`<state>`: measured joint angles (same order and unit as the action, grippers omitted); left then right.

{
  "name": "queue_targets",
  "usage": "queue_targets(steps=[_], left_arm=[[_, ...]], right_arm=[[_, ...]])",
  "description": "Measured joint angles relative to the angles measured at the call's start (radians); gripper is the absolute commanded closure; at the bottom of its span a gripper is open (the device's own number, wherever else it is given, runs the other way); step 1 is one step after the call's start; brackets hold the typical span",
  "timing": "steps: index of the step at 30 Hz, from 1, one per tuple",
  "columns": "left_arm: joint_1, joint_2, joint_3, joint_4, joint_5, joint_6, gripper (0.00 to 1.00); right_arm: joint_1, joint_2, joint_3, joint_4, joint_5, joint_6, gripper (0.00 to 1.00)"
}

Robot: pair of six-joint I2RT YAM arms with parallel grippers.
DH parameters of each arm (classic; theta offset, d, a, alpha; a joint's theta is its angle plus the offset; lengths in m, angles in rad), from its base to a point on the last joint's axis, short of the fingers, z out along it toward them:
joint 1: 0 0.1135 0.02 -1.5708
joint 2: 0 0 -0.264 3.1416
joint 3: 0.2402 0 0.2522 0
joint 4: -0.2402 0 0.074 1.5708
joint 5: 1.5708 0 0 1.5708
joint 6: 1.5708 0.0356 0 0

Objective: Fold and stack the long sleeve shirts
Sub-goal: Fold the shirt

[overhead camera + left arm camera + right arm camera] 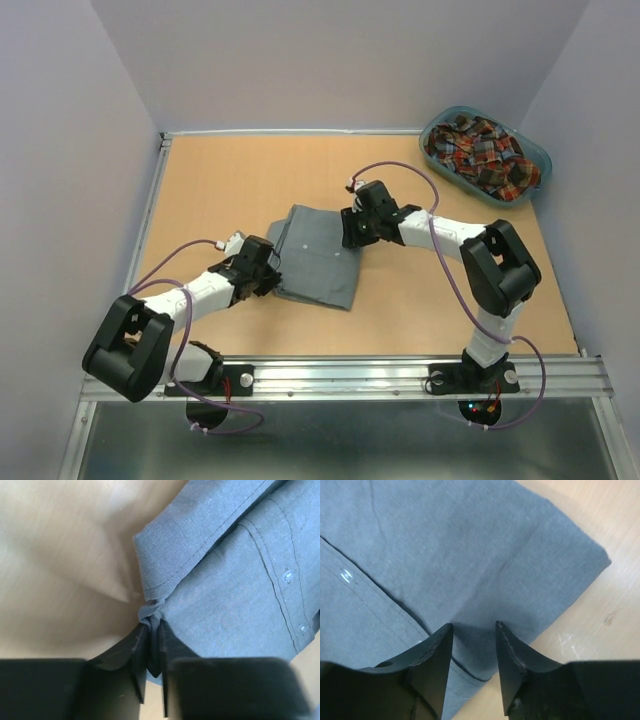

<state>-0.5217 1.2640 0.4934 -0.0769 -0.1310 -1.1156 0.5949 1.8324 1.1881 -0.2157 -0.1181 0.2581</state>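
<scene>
The grey long sleeve shirt [318, 255] lies folded into a rough rectangle about the middle of the tabletop [230, 180], a little nearer the near edge than the far one, its long sides running at a slant. A button placket shows on its upper face, with two small pale buttons [288, 575] in the left wrist view.

The left gripper [154, 626] sits at the shirt's left edge, on the side towards the left edge of the tabletop. Its two dark fingers are pressed almost together with a small bunched tuck of the grey cloth pinched between them, right where a folded hem meets the body of the shirt.

The right gripper [472, 627] is at the shirt's opposite side, by its far right corner. Its jaws stand apart, the tips resting down on the flat grey cloth close to the folded edge, with nothing gathered between them; bare wood shows just beyond that edge.

The plaid long sleeve shirt [482, 152] is heaped in the teal oval basket [545, 157] at the far right corner of the tabletop, well apart from both arms
</scene>
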Motion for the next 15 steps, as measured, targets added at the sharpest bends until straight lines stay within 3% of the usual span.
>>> queue_targets(steps=[2,9,15], left_arm=[[0.008,0.008,0.013,-0.007,-0.003,0.027,0.83],[0.140,0.195,0.227,-0.065,-0.039,0.238,0.77],[0.261,0.441,0.490,-0.100,-0.079,0.412,0.63]], right_arm=[[0.000,-0.008,-0.032,0.006,-0.007,0.010,0.65],[0.035,-0.096,-0.198,0.018,-0.036,0.128,0.71],[0.188,-0.106,-0.217,0.069,-0.033,0.282,0.57]])
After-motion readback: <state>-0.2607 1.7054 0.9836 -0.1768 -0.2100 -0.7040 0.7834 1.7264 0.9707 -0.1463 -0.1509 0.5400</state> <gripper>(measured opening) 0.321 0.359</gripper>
